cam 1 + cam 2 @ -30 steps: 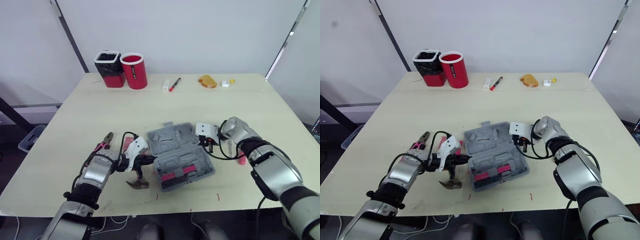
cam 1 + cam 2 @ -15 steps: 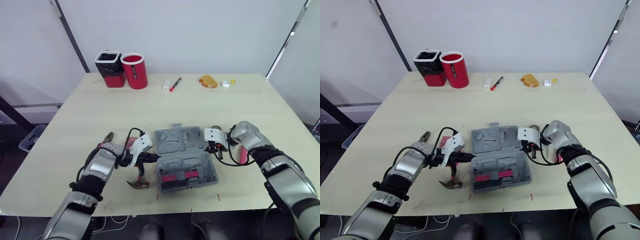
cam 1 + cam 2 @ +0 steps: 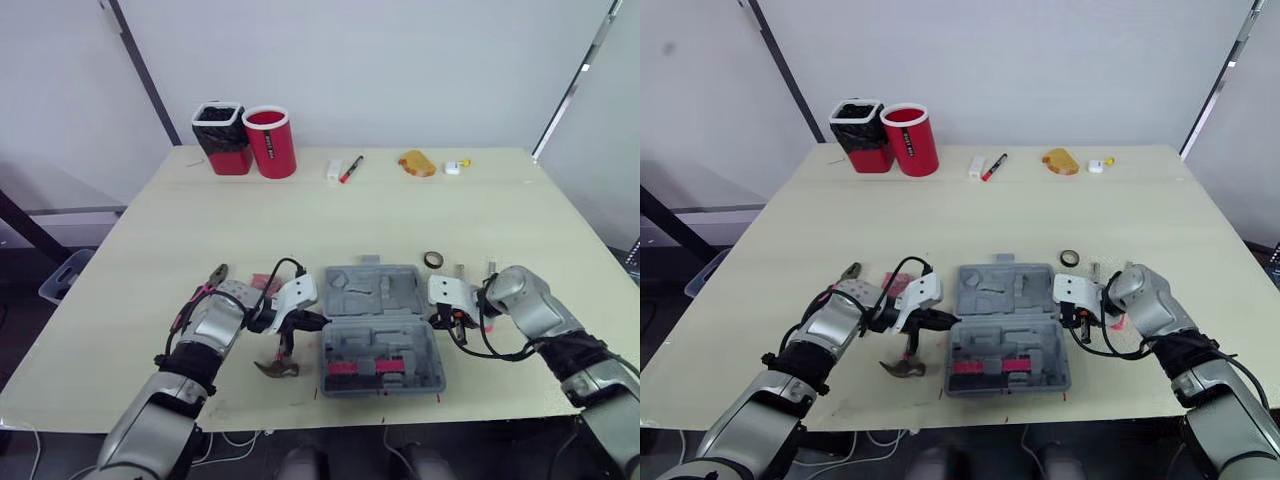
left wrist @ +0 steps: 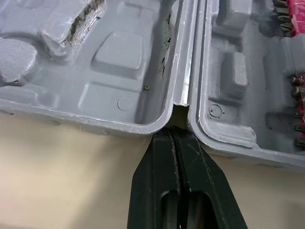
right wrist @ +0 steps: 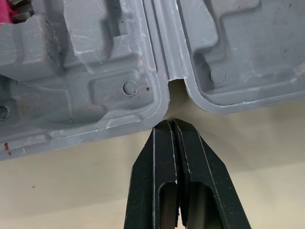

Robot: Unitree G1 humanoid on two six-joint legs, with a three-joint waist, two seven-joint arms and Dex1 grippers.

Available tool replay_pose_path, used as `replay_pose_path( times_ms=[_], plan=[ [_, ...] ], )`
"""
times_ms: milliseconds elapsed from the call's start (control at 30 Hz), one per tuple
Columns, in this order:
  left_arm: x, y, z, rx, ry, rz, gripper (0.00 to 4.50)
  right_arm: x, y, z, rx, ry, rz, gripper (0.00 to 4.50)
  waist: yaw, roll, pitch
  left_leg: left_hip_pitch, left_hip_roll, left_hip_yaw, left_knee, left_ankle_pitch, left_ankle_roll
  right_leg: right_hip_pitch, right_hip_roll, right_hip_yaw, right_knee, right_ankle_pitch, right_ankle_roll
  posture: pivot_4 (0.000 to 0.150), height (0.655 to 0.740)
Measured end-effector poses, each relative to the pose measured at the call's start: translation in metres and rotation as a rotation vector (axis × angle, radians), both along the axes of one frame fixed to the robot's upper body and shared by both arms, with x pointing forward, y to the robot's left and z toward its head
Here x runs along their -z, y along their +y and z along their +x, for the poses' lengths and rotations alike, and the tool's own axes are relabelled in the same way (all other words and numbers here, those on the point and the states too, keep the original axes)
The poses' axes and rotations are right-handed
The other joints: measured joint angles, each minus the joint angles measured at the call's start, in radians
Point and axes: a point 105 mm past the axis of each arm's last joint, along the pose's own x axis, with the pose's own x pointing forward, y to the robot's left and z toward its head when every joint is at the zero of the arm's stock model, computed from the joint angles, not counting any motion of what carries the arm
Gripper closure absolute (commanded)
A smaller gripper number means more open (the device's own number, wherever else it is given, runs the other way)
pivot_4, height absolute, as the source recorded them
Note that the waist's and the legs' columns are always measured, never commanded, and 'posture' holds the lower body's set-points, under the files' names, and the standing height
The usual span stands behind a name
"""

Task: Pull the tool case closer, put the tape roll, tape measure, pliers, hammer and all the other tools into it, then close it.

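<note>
Hinge ends of the open grey plastic tool case (image 3: 380, 331), lying near the desk's (image 3: 400, 215) front edge, are meeting the tips of the left gripper (image 4: 177, 137) and right gripper (image 5: 172, 126), both clenched empty.

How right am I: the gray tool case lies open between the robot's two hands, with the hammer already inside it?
Partly. The tool case lies open between the left hand and right hand, but the hammer lies outside it, near the left hand: see the left eye view.
</note>
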Motion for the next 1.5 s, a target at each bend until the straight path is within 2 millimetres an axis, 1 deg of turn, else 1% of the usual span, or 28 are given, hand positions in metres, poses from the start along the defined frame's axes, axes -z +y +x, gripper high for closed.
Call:
replay_pose_path(
  times_ms=[133,267,400,500,567,600,667,733,900,1200,1300,1500],
  plan=[
    [0.001,0.003,-0.005,0.008,-0.008,0.007,4.50,0.001,0.000,-0.009,0.004,0.010,0.001,4.44,0.000,0.000,0.000,0.000,0.000,0.000,0.000,0.000,0.000,0.000,0.000,0.000,0.000,0.000,0.000,0.150,0.7400],
    [0.004,0.007,-0.017,0.011,-0.012,0.010,4.50,0.004,0.002,-0.021,0.004,0.014,0.004,4.44,-0.001,0.000,0.000,0.000,0.000,-0.001,0.000,0.000,0.000,0.000,0.000,0.000,0.000,0.000,0.000,0.150,0.7400],
    [0.006,0.009,-0.022,0.011,-0.008,0.013,4.50,0.005,0.002,-0.025,0.008,0.014,0.007,4.44,-0.001,0.000,0.000,0.000,0.000,-0.001,0.000,0.000,0.000,0.000,0.000,0.000,0.000,0.000,0.000,0.150,0.7400],
    [0.006,0.009,-0.022,0.011,-0.012,0.016,4.50,0.006,0.003,-0.020,0.009,-0.010,0.006,4.44,-0.002,0.000,0.000,0.001,0.000,0.000,0.001,0.000,0.000,0.001,0.000,0.000,0.000,0.000,0.000,0.150,0.7400],
    [0.006,0.010,-0.019,0.007,-0.010,0.018,4.50,0.004,0.005,-0.009,0.014,-0.029,0.000,4.44,-0.004,0.000,0.000,0.002,0.000,0.000,0.002,0.000,0.000,0.001,0.000,0.001,0.001,0.000,0.000,0.150,0.7400],
    [0.005,0.009,-0.018,0.012,-0.014,0.019,4.50,0.002,0.007,-0.001,0.013,-0.049,-0.009,4.44,-0.004,0.000,0.000,0.002,0.000,0.000,0.003,0.000,0.000,0.001,0.000,0.001,0.001,0.000,0.000,0.150,0.7400],
    [0.006,0.008,-0.016,0.015,-0.012,0.015,4.50,-0.003,0.010,0.009,0.000,-0.074,-0.019,4.44,-0.002,0.000,0.000,0.002,0.000,0.000,0.003,0.000,0.000,0.001,0.000,0.001,0.001,0.000,0.000,0.150,0.7400],
    [0.006,0.008,-0.014,0.019,-0.017,0.011,4.50,-0.004,0.014,0.014,-0.026,-0.085,-0.035,4.44,0.002,0.000,0.000,0.001,0.000,0.000,0.003,0.000,0.000,0.001,0.000,0.001,0.001,0.000,0.000,0.150,0.7400],
    [0.005,0.009,-0.010,0.017,-0.024,0.014,4.50,-0.002,0.016,0.015,-0.053,-0.078,-0.041,4.44,0.000,0.000,0.000,0.001,0.000,0.000,0.003,0.000,0.000,0.001,0.000,0.001,0.002,0.000,0.000,0.150,0.7400],
    [0.004,0.011,-0.012,0.024,-0.027,0.017,4.50,0.002,0.019,-0.003,-0.067,-0.038,-0.023,4.44,-0.001,0.000,-0.001,0.002,0.000,-0.001,0.003,0.000,0.000,0.001,0.000,0.001,0.004,0.000,0.000,0.150,0.7400],
    [0.005,0.011,-0.015,0.029,-0.028,0.020,4.50,0.004,0.019,-0.012,-0.066,-0.031,-0.022,4.44,-0.001,0.000,-0.001,0.002,0.000,-0.001,0.003,0.000,0.000,0.001,0.000,0.000,0.004,0.000,0.000,0.150,0.7400],
    [0.006,0.010,-0.021,0.047,-0.018,0.022,4.50,0.005,0.018,-0.021,-0.058,-0.016,-0.020,4.44,0.000,0.000,-0.001,0.002,0.000,-0.001,0.003,0.000,0.000,0.001,0.000,0.000,0.004,0.000,0.000,0.150,0.7400]
  ],
)
